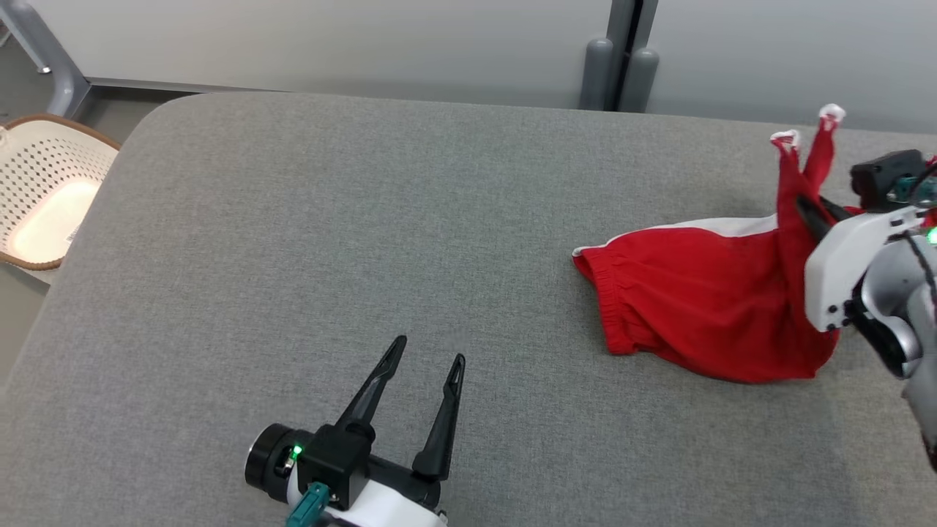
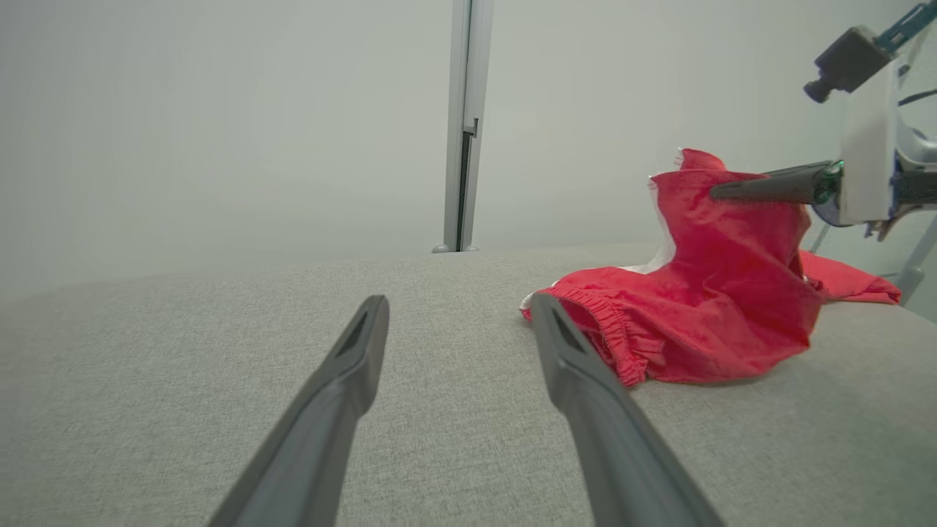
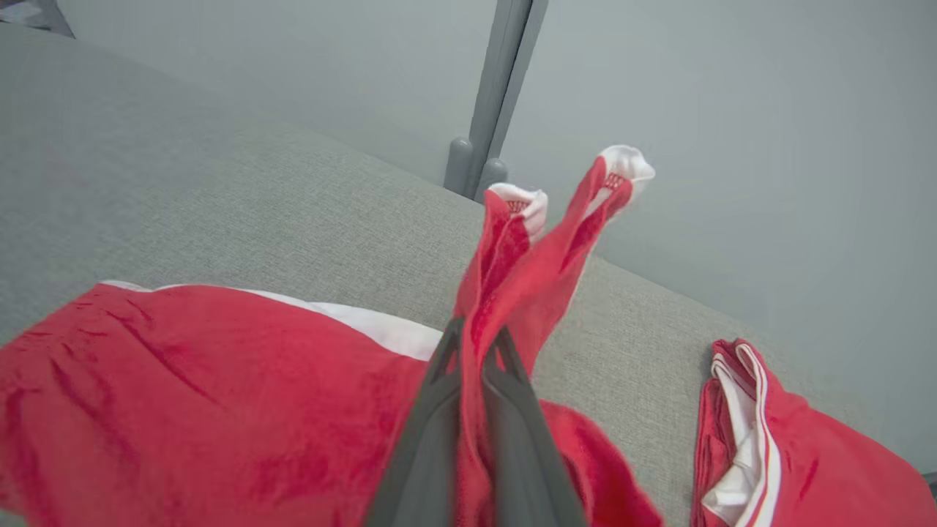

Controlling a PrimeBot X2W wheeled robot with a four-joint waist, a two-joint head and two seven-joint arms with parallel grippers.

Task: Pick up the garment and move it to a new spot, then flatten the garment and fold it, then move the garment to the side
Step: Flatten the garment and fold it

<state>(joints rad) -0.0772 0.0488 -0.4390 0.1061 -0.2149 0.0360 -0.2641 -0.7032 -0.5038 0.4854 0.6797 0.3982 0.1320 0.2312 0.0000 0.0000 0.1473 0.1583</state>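
The garment is red with white trim and an elastic hem, lying at the right of the grey padded table. My right gripper is shut on a fold of the garment, lifting it so two white-tipped ends stand up above the fingers. In the left wrist view the garment rises in a peak under the right gripper. My left gripper rests open near the table's front, well left of the cloth, its fingers holding nothing.
A white perforated basket with a brown rim stands off the table's left edge. Grey wall panels and a post lie behind the table. A second bunch of red and white cloth lies to the right of the lifted fold.
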